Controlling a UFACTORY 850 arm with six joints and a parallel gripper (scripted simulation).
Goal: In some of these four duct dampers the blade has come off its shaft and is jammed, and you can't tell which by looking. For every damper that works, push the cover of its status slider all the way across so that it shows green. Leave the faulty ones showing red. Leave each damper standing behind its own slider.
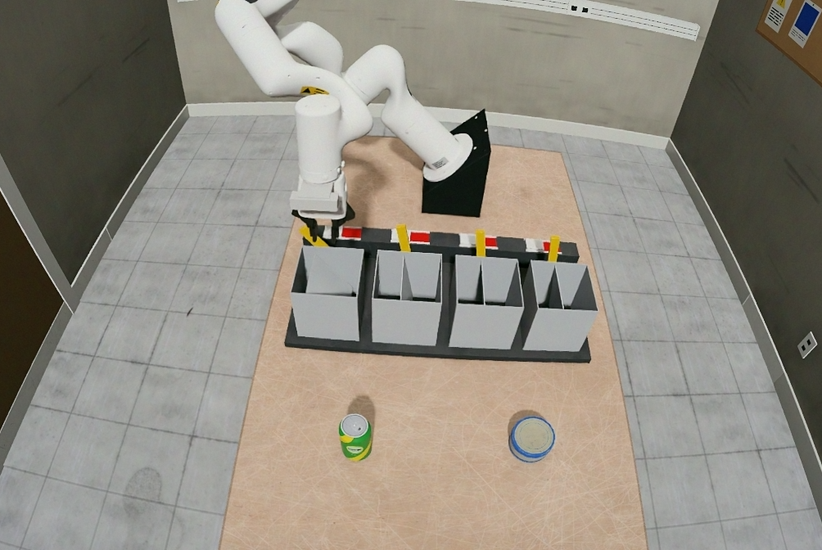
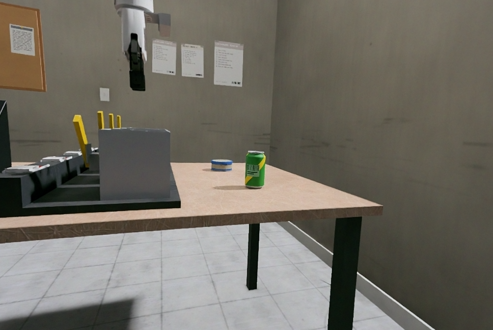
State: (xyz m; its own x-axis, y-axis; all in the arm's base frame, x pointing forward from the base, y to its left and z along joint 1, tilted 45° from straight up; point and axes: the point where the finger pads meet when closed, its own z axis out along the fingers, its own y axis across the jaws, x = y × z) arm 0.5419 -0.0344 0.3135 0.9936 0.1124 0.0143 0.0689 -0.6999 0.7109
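Four grey duct dampers stand in a row on a black base [image 1: 436,346]. The leftmost damper [image 1: 327,296] has its yellow lever [image 1: 310,237] tilted and its blade turned across. The other three levers [image 1: 402,237] [image 1: 480,242] [image 1: 553,247] stand upright, and their blades are edge-on. Behind them runs the slider rail, and each slider shows red [image 1: 351,232] [image 1: 419,237] beside a white cover. My gripper [image 1: 323,223] hangs above the leftmost lever and slider. In the side view the gripper [image 2: 137,83] is well above the levers [image 2: 80,136]. Its fingers stand partly apart and hold nothing.
A green can [image 1: 354,437] and a blue round tin [image 1: 531,439] stand on the table in front of the dampers; both also show in the side view, the can [image 2: 255,169] and the tin [image 2: 221,165]. The black robot pedestal [image 1: 458,172] stands behind the rail.
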